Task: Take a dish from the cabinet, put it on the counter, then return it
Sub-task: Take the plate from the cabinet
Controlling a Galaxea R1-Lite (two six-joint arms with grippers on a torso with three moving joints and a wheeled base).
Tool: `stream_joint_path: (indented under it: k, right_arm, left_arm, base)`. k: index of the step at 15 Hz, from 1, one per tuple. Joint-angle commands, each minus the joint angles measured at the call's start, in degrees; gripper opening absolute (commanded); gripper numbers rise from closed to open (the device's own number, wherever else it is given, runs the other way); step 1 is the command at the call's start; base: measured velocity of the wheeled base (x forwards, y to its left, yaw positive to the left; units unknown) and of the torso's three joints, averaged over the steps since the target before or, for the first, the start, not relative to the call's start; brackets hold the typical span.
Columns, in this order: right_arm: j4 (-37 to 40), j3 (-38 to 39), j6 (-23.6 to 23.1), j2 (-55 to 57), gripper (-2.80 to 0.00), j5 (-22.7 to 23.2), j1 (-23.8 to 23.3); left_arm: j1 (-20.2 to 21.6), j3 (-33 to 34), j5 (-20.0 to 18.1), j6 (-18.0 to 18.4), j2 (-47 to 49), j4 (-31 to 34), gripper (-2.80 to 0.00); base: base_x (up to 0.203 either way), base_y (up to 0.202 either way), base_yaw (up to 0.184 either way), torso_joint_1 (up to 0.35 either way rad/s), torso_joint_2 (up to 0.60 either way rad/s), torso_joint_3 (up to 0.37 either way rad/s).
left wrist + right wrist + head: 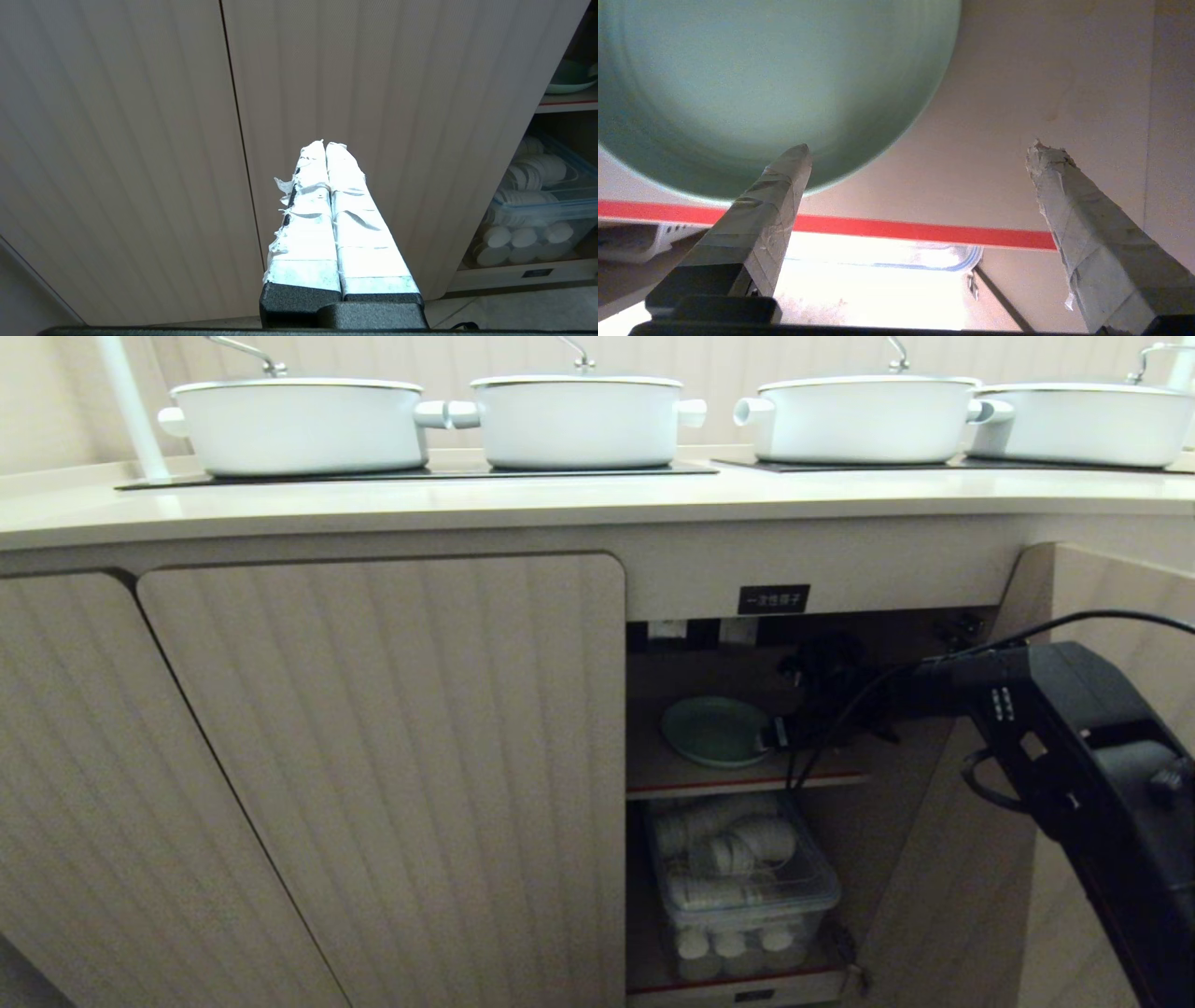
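The mint-green dish [714, 730] [761, 79] lies flat on the upper wooden shelf inside the open cabinet [373, 756]; its edge also shows in the left wrist view [567, 79]. My right gripper [786, 706] [920, 147] reaches into the cabinet at the dish's right rim and is open wide. One taped finger [784, 177] sits over the dish's near edge, the other [1057, 186] over bare shelf. Nothing is held. My left gripper [325, 145] is shut and empty, parked before the closed ribbed doors. The counter [560, 499] runs above.
Several white lidded pots [579, 420] stand on black panels on the counter. The cabinet's right door [1111, 597] stands open beside my right arm. A clear plastic box [747, 887] of stacked white cups and bowls fills the lower shelf. A red strip [924, 231] edges the upper shelf.
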Motion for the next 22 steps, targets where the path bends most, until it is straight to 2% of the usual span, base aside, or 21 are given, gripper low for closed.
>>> stream_joint_path:
  k: [1, 20, 22]
  right_arm:
    - [0.5, -0.3, 0.0, -0.5, 0.00, 0.2, -0.1]
    - [0.2, -0.4, 0.3, 1.7, 0.00, 0.5, -0.2]
    - [-0.7, -0.4, 0.3, 1.9, 0.00, 2.1, -0.2]
  left_arm:
    - [0.0, 0.0, 0.0, 0.0, 0.0, 0.0, -2.80]
    - [0.0, 0.0, 0.0, -0.1, 0.0, 0.0, -2.80]
    - [0.0, 0.0, 0.0, 0.0, 0.0, 0.0, -2.80]
  base:
    - [0.000, 0.000, 0.000, 0.000, 0.00, 0.000]
    - [0.000, 0.000, 0.000, 0.000, 0.00, 0.000]
    - [0.000, 0.000, 0.000, 0.000, 0.00, 0.000]
